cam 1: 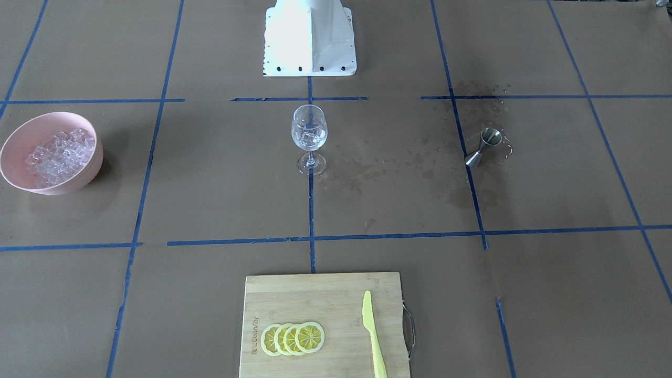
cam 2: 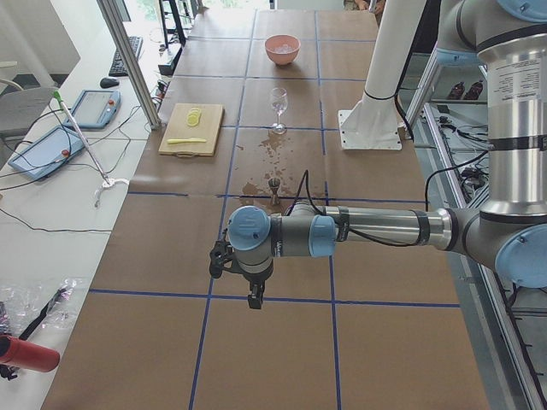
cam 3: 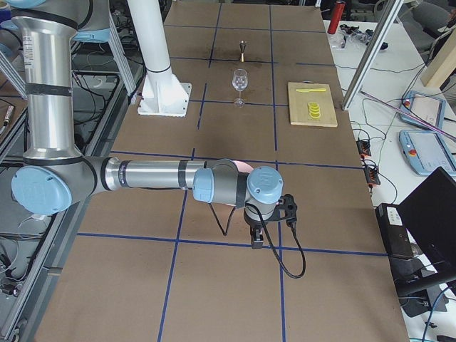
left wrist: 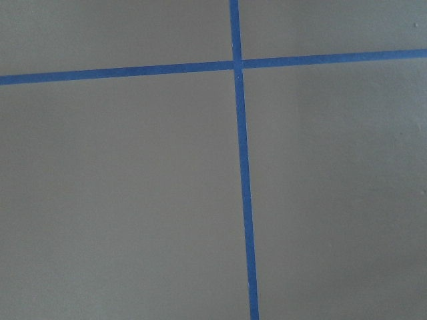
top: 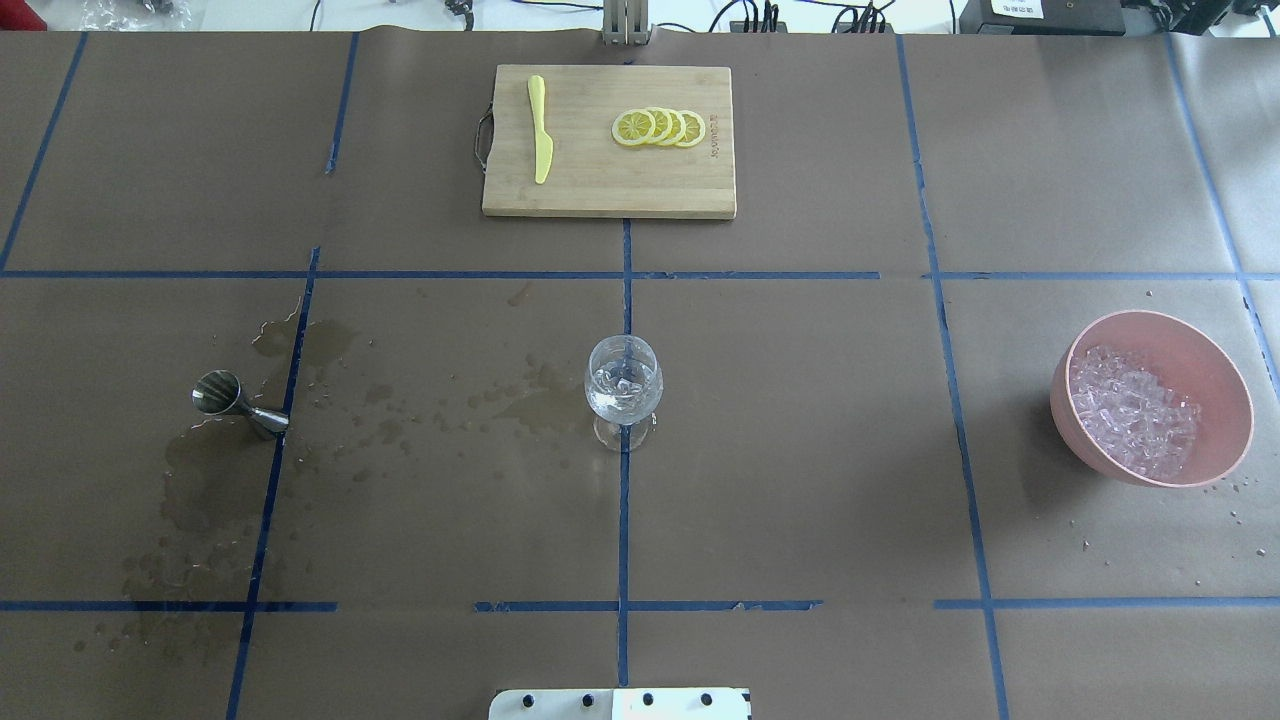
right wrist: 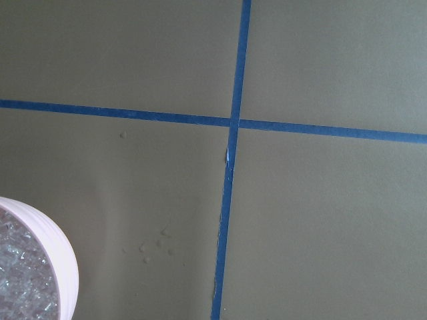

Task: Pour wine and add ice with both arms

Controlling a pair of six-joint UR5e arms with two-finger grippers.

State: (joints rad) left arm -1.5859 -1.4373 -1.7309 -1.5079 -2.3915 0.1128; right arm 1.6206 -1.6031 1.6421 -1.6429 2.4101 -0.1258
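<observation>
Left end effector (cam 2: 255, 295), right end effector (cam 3: 256, 240), openness unclear, brown-papered table (top: 800, 450), blue tape grid (top: 623, 520), wet stains (top: 190, 480)

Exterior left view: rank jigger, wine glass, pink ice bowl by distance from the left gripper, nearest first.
From the left gripper:
1. Jigger, near part of the table, just beyond the gripper.
2. Wine glass, mid-table.
3. Pink bowl, far end of the table.
</observation>
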